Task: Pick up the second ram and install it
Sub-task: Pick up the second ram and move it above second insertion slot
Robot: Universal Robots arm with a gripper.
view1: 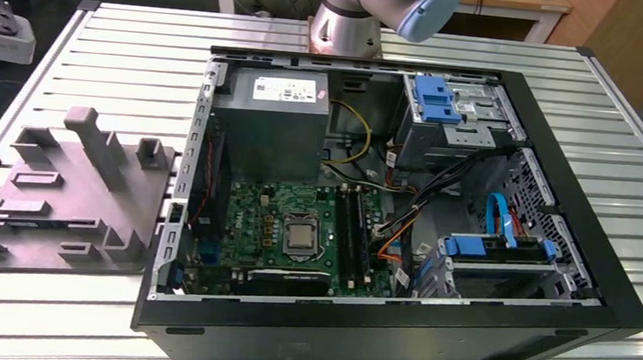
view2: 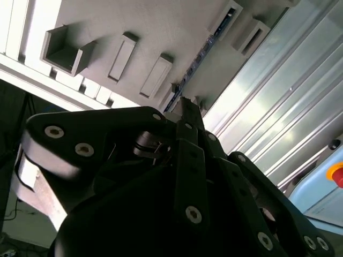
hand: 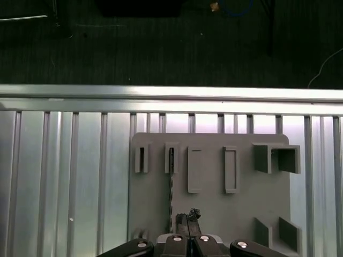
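You had the pincer [hand: 187, 218] over the grey holder block [hand: 241, 214], which lay on the slatted metal tabletop [hand: 64, 176]. In both wrist views its two black fingers stood pressed close together, so the pincer looked clenched, and I saw nothing between them.

The second ram [hand: 171, 187] was not grasped. It stood on its thin edge in a long narrow groove of the holder block, and its far end sat in one of the small raised brackets. In the first wrist view the pincer tips were just beside the near end of the stick, to one side of it. I could not tell whether they touched it. In the second wrist view the ram [view2: 206, 51] ran as a dark line with small chips across the block, and it ended close to the fingertips [view2: 187, 110].

In the exterior view the holder block [view1: 75, 202] was on the exterior view's left, just beside the open black computer case [view1: 400, 344] and apart from it. Inside the case you could see the green motherboard [view1: 282, 229], the grey power supply box [view1: 269, 114] beyond it, and blue drive carriers [view1: 433, 98] toward the exterior view's right. The base of the arm [view1: 353, 17] stood behind the case at the far edge of the tabletop.
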